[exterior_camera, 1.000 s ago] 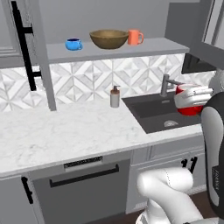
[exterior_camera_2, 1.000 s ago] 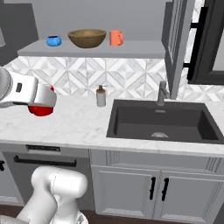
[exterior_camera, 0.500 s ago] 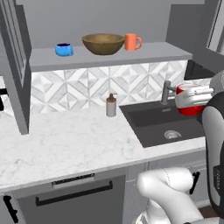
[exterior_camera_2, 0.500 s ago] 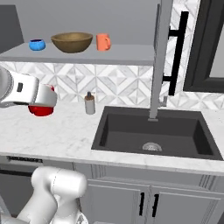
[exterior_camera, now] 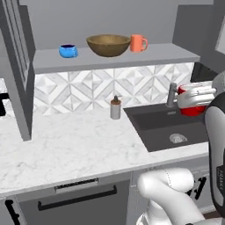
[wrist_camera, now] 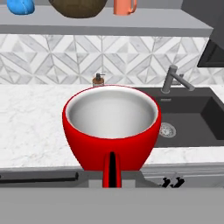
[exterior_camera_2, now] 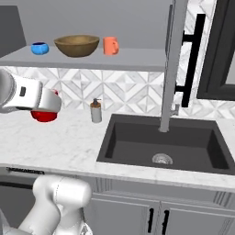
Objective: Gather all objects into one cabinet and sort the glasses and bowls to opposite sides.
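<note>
Red mug (wrist_camera: 111,127) sat clamped in your gripper (wrist_camera: 112,173), jaws closed tight on its handle, rim up, carried above the tabletop (exterior_camera: 79,145). Up and ahead of the gripper, on the cabinet shelf (exterior_camera: 167,55), stood the blue mug (exterior_camera: 68,51), wooden bowl (exterior_camera: 108,45) and orange mug (exterior_camera: 138,43). You likely had a light, rigid, glossy cup; held by the handle alone it could swing, so move gently
</note>
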